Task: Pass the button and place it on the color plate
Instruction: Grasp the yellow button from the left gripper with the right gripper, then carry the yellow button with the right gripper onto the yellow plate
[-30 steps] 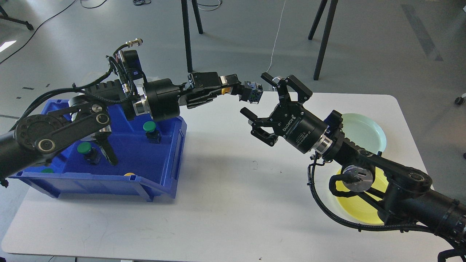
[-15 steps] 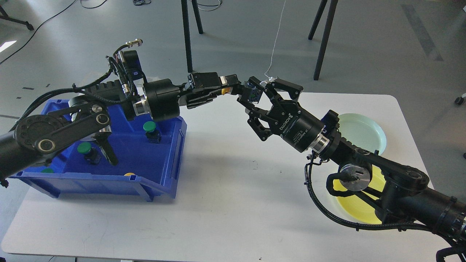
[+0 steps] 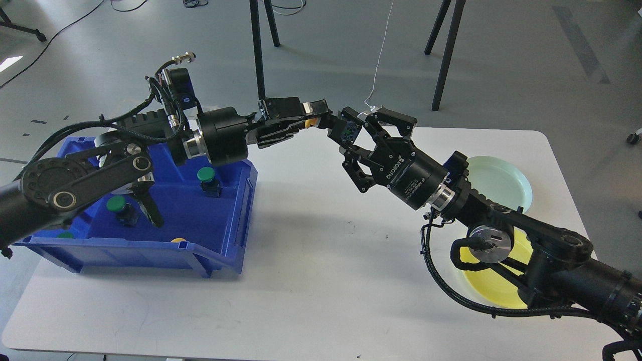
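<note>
My left gripper [image 3: 331,123] is shut on a button with a yellow cap [image 3: 311,122] and a blue-black base [image 3: 349,131], and holds it in the air over the table's far middle. My right gripper [image 3: 352,134] has its two fingers closed in on the button's base from both sides. A yellow plate [image 3: 494,288] lies at the right front, partly hidden by my right arm. A pale green plate [image 3: 504,180] lies behind it.
A blue bin [image 3: 225,220] stands at the left with green buttons [image 3: 206,174] [image 3: 116,203] and a yellow one [image 3: 176,240] inside. The white table [image 3: 311,281] spans the view. Black stand legs [image 3: 446,55] rise behind it.
My right gripper moved slightly left from the right of the button to around its base, and its fingers narrowed onto it. The left gripper stayed in place holding the button.
</note>
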{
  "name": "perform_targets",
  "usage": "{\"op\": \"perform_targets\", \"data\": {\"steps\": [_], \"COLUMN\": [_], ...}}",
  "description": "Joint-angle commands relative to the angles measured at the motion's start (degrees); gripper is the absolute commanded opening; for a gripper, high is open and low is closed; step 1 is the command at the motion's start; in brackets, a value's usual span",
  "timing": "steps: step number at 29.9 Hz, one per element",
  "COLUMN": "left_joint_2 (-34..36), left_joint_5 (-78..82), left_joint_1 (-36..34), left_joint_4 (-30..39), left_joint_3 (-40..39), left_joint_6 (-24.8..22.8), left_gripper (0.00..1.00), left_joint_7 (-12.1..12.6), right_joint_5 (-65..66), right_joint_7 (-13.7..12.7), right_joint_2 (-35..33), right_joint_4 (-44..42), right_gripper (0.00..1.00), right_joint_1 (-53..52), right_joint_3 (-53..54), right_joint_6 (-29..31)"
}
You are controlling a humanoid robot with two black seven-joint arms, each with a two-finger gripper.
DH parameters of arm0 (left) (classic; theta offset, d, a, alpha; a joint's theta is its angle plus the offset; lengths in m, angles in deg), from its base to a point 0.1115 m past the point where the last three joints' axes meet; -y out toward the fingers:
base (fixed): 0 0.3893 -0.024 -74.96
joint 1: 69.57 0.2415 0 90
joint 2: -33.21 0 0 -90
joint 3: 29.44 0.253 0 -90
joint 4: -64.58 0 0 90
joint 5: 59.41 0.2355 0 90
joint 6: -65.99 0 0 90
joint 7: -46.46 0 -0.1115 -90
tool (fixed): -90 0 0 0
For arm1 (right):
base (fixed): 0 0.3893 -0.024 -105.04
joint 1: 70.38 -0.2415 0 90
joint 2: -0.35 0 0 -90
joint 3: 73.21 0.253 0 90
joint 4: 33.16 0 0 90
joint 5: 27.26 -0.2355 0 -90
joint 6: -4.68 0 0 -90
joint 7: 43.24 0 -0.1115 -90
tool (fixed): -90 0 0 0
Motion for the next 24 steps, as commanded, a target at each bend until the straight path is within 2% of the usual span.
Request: {"op": "perform_targets", "data": {"steps": [1, 7, 10, 14, 17, 19, 24], "left_joint_2": [0.0, 0.0, 0.0, 0.0, 0.0, 0.0, 0.0], "left_joint_5": [-1.6, -3.5, -3.9, -3.9, -4.0, -4.2, -4.2], "left_joint_1": [0.1, 0.1, 0.1, 0.1, 0.1, 0.1, 0.2], "left_joint_4": [-0.2, -1.4, -1.4, -1.4, -1.3, -1.4, -1.3], "left_joint_3": [-0.6, -0.6, -0.6, -0.6, -0.6, -0.6, -0.5], "left_joint_6": [-0.2, -0.3, -0.2, -0.2, -0.2, -0.2, -0.3], "left_gripper": [0.65, 0.72, 0.74, 0.76, 0.77, 0.78, 0.78], "left_joint_7": [0.0, 0.0, 0.0, 0.0, 0.0, 0.0, 0.0], "right_joint_5": [-0.1, 0.0, 0.2, 0.7, 0.6, 0.7, 0.8], "right_joint_7": [0.0, 0.0, 0.1, 0.2, 1.3, 1.3, 1.3], "right_joint_2": [-1.6, -9.5, -20.2, -38.8, -48.8, -51.4, -53.2], "right_joint_4": [0.4, 5.5, 11.2, 21.9, 25.6, 25.4, 24.2], "right_gripper": [0.01, 0.01, 0.01, 0.01, 0.01, 0.01, 0.01], "right_joint_1": [0.5, 3.5, 7.5, 15.7, 22.2, 26.5, 33.0], "right_joint_3": [0.2, 0.6, 1.9, 3.1, 2.8, 2.7, 2.3], "right_joint_6": [-1.3, -2.8, -5.0, -9.8, -13.7, -17.3, -27.3]}}
